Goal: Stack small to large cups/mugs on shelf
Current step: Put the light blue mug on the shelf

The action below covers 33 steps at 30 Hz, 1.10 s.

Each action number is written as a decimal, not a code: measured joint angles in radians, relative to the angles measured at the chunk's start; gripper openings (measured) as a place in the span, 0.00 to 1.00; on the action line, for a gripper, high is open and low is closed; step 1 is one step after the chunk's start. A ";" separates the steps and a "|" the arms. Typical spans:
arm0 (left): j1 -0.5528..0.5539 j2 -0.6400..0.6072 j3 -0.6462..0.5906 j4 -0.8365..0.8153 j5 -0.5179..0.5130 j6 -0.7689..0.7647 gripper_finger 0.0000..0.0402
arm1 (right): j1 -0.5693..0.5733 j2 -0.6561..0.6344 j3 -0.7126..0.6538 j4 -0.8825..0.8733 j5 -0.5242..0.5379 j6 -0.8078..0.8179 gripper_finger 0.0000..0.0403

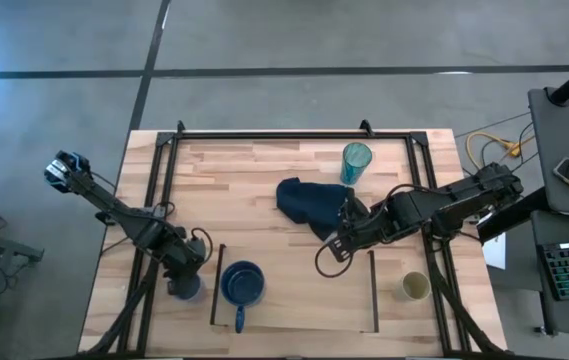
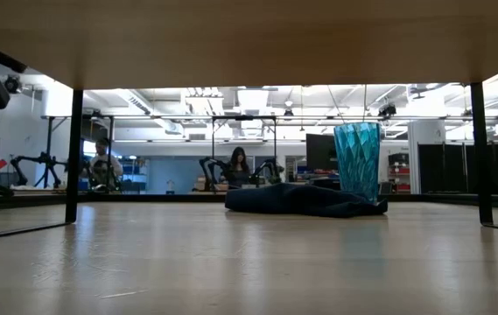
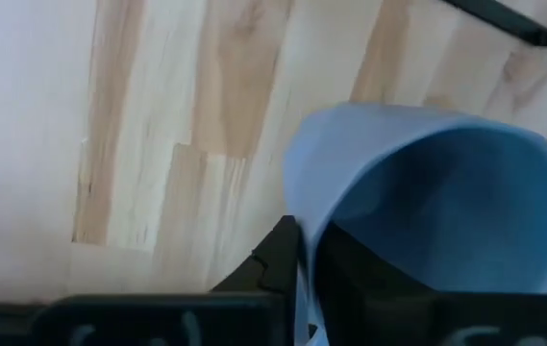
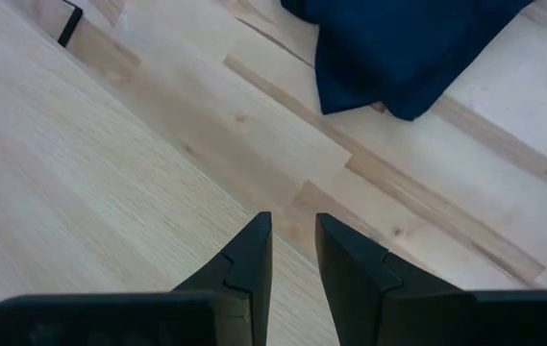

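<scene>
The small grey-blue cup (image 1: 186,290) is at the near left, just left of the shelf (image 1: 304,300), and my left gripper (image 1: 180,278) is shut on it. The dark blue handled mug (image 1: 242,285) stands on the shelf's left end. The small beige cup (image 1: 415,287) stands on the table right of the shelf. The teal tumbler (image 1: 355,162) stands upright at the far middle and also shows in the low view (image 2: 356,162). My right gripper (image 1: 348,237) hovers near the shelf's far right corner, empty, its fingers (image 4: 254,252) a narrow gap apart. My left gripper holds the grey-blue cup by its wall at the rim (image 3: 304,252), one finger (image 3: 355,284) inside the cup and one (image 3: 271,261) outside. The cup's open mouth faces the wrist camera. I cannot tell whether its base is on the table.
A crumpled dark blue cloth (image 1: 309,203) lies mid-table beside the tumbler and also shows in the low view (image 2: 301,199). Dark frame rails (image 1: 294,133) run along the table's far and side edges. People sit in the room beyond the table (image 2: 236,166).
</scene>
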 joint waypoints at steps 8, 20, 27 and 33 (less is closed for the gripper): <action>0.000 -0.022 -0.004 -0.005 0.000 -0.252 0.01 | 0.000 0.000 0.000 -0.001 0.007 -0.003 0.19; -0.001 -0.163 -0.005 -0.139 -0.198 -0.844 0.01 | 0.000 0.000 0.000 -0.023 0.021 -0.010 0.19; 0.000 -0.175 -0.031 -0.234 -0.218 -1.078 0.01 | -0.004 0.000 0.000 -0.032 0.062 -0.012 0.19; 0.000 -0.179 -0.023 -0.231 -0.253 -1.216 0.01 | -0.053 0.000 0.000 -0.057 0.069 -0.036 0.19</action>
